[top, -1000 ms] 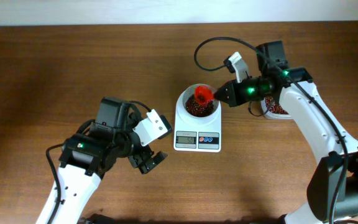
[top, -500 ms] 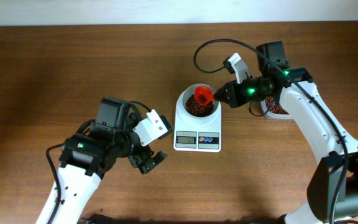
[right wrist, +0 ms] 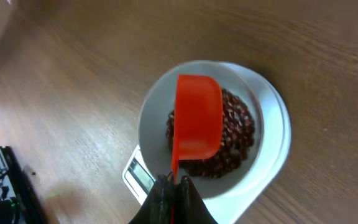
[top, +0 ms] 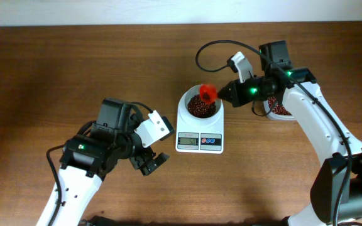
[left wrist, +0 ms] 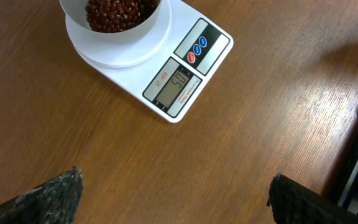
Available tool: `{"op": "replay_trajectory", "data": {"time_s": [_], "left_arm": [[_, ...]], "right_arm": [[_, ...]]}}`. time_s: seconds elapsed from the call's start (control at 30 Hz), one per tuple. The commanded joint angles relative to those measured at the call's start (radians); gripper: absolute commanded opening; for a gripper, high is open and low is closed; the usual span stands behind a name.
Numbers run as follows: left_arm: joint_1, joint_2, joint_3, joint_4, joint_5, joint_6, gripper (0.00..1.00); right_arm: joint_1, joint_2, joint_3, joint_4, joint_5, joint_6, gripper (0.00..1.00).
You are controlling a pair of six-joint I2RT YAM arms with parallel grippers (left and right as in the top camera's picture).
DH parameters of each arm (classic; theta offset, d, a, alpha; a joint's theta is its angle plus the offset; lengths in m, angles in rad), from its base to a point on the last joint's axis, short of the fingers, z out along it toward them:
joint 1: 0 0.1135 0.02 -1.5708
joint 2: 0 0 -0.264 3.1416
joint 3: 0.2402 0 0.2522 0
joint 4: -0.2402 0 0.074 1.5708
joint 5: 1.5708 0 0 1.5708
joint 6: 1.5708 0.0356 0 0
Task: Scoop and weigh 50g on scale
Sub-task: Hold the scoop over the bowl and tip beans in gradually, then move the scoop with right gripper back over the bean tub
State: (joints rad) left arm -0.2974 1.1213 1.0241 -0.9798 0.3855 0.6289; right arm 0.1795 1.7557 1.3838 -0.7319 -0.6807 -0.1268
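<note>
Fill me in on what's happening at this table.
The right gripper is shut on the handle of a red scoop and holds it over the white bowl on the scale. The bowl already has a heap of dark red-brown beans in it, and the display appears to read 50. The left gripper hangs open and empty to the left of the scale.

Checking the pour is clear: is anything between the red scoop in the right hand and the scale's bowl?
Nothing visible. The right hand holds the red scoop over the bowl of the scale, with only beans already in it below. The left hand sits open, off to the side.
</note>
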Motion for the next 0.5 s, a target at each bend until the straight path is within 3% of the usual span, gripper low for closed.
{"op": "replay_trajectory", "data": {"time_s": [0.0, 0.1, 0.23, 0.37, 0.47], "left_arm": [[0.006, -0.003, 0.011, 0.000, 0.011, 0.012, 0.99], [0.006, -0.003, 0.011, 0.000, 0.011, 0.012, 0.99], [0.006, -0.003, 0.011, 0.000, 0.011, 0.012, 0.99], [0.006, -0.003, 0.011, 0.001, 0.011, 0.012, 0.99], [0.006, -0.003, 0.011, 0.000, 0.011, 0.012, 0.99]], "right_arm": [[-0.010, 0.003, -0.002, 0.027, -0.189, 0.019, 0.04], [-0.100, -0.014, -0.001, 0.034, -0.372, 0.036, 0.04], [-0.282, -0.050, -0.002, -0.009, -0.364, 0.038, 0.04], [-0.557, -0.087, -0.001, -0.241, -0.225, -0.079, 0.04], [-0.626, -0.198, -0.001, -0.318, 0.031, -0.075, 0.04]]}}
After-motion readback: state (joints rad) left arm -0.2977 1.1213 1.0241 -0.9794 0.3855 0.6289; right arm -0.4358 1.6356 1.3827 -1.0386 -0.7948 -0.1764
